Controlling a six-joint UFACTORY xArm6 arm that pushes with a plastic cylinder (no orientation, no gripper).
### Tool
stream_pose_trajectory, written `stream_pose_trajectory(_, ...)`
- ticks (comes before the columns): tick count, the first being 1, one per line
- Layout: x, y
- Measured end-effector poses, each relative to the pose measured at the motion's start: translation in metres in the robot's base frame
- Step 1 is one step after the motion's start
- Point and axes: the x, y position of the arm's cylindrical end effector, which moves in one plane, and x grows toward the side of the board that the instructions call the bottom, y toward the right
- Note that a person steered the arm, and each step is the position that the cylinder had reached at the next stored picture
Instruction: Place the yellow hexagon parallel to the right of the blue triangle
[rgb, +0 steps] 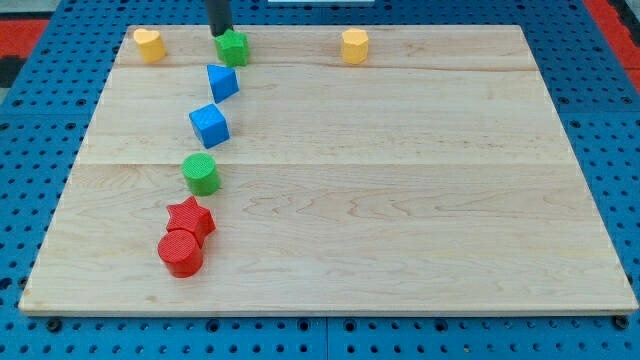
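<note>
My tip (219, 34) is sitting at the bench's (400, 200) top edge, touching the green block (233, 47); no fingers exist. The yellow hexagon (355, 46) is waiting well right of the blue triangle (222, 82), slightly higher, so alignment appears undone.

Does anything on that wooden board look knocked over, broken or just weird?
Nothing looks damaged or spilled. The one oddity: my tip is right against the green block at the view's top, while the yellow hexagon sits untouched well to the right, higher than the blue triangle.
</note>
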Motion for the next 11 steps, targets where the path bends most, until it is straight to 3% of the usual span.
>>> stream_pose_trajectory(1,0.000,0.001)
stream_pose_trajectory(2,-0.015,0.037)
stream_pose_trajectory(5,-0.006,0.166)
stream_pose_trajectory(6,0.030,0.141)
stream_pose_trajectory(8,-0.001,0.172)
stream_pose_trajectory(9,0.000,0.216)
stream_pose_trajectory(10,0.053,0.172)
stream_pose_trajectory(11,0.055,0.150)
